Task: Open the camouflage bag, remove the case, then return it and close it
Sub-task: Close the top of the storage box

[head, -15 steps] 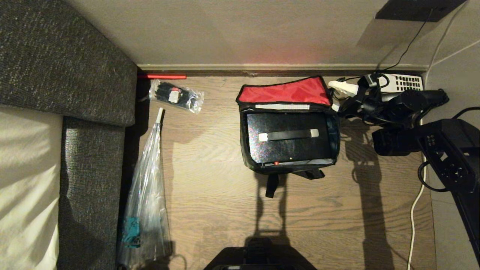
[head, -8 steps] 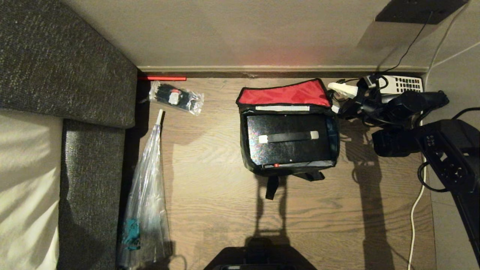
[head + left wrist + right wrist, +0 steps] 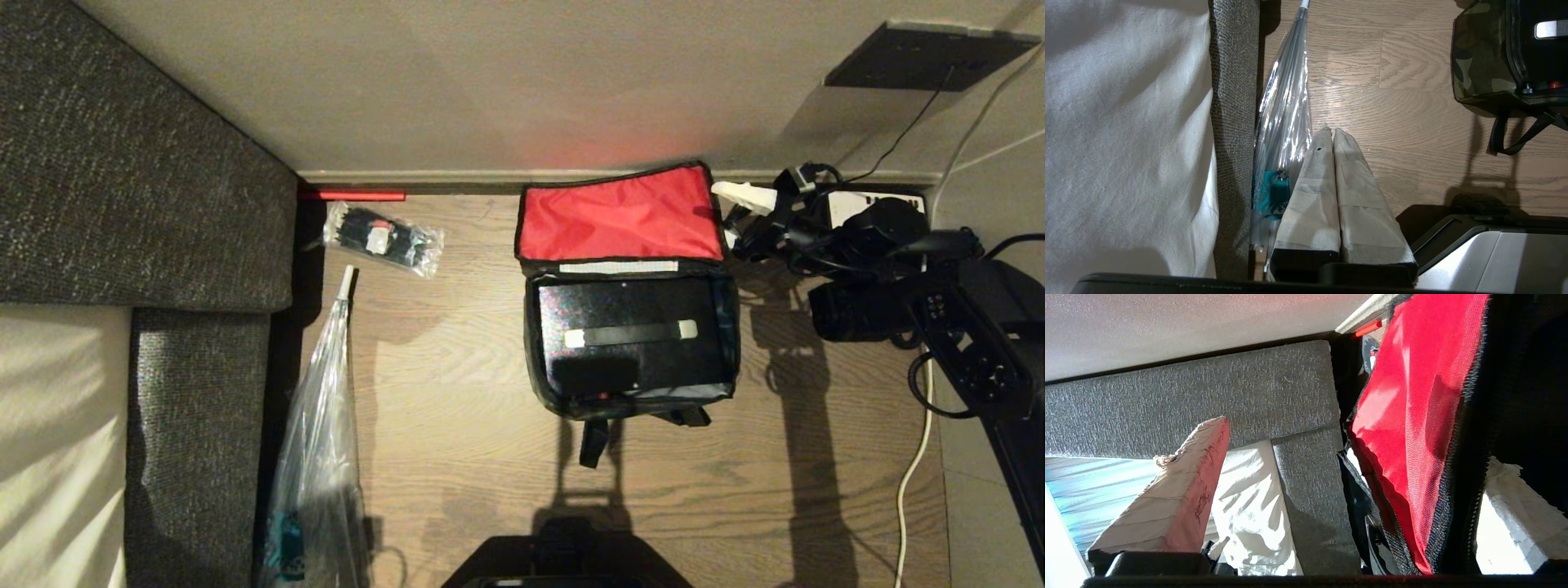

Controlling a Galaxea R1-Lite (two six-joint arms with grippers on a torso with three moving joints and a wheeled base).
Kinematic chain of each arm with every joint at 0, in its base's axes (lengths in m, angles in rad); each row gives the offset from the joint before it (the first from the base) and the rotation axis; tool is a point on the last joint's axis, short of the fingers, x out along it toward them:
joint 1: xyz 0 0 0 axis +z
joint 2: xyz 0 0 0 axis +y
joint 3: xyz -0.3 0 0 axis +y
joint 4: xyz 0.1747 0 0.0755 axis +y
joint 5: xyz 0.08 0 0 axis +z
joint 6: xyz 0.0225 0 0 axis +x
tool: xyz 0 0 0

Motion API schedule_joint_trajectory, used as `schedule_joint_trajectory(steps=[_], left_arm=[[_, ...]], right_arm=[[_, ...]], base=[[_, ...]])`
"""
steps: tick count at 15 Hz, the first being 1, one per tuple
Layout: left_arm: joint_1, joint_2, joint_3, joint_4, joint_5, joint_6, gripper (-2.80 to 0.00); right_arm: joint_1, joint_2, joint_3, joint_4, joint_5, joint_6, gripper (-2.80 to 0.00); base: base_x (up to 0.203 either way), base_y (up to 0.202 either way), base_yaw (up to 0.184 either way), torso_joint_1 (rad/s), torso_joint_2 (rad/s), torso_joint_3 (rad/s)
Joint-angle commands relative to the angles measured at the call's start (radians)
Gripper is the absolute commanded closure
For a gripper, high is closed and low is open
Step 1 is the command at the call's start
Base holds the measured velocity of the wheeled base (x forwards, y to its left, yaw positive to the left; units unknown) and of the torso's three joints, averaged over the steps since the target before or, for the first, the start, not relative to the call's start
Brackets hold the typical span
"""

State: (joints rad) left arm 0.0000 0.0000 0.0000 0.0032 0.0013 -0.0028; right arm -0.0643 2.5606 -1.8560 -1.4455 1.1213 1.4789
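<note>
The camouflage bag stands on the wooden floor near the wall. Its red inner lid is folded back and leans upright. The black case lies flat inside, with a black strap handle across its top. My right gripper is at the lid's right edge, open wide. In the right wrist view the lid's black-bound edge runs between the taped fingers without being pinched. My left gripper is parked high, shut and empty, to the left of the bag.
A grey sofa with a white cushion fills the left side. A wrapped umbrella and a clear packet of black ties lie beside it. A telephone and a white cable are behind my right arm. My base is in front.
The whole head view has shifted downward, so the camera moved. The red lid now shows more of its face and stands further back. My right gripper stays open at its right edge.
</note>
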Motion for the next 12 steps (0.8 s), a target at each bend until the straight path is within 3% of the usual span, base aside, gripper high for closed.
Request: schedule_joint_trajectory(steps=[1,8,12], left_arm=[[0.000,-0.002,0.000,0.000,0.000,0.000,0.00],[0.000,-0.002,0.001,0.000,0.000,0.000,0.00],[0.000,-0.002,0.002,0.000,0.000,0.000,0.00]], right_arm=[[0.000,0.000,-0.005,-0.006,0.006,0.008,-2.80],[-0.005,-0.007,-0.014,0.066,0.007,0.008,-2.80],[-0.015,-0.011,-0.026,0.198,0.031,-0.050,-2.80]], base=[[0.000,0.000,0.000,0.000,0.00,0.000],[0.000,0.000,0.000,0.000,0.00,0.000],[0.000,0.000,0.000,0.000,0.00,0.000]])
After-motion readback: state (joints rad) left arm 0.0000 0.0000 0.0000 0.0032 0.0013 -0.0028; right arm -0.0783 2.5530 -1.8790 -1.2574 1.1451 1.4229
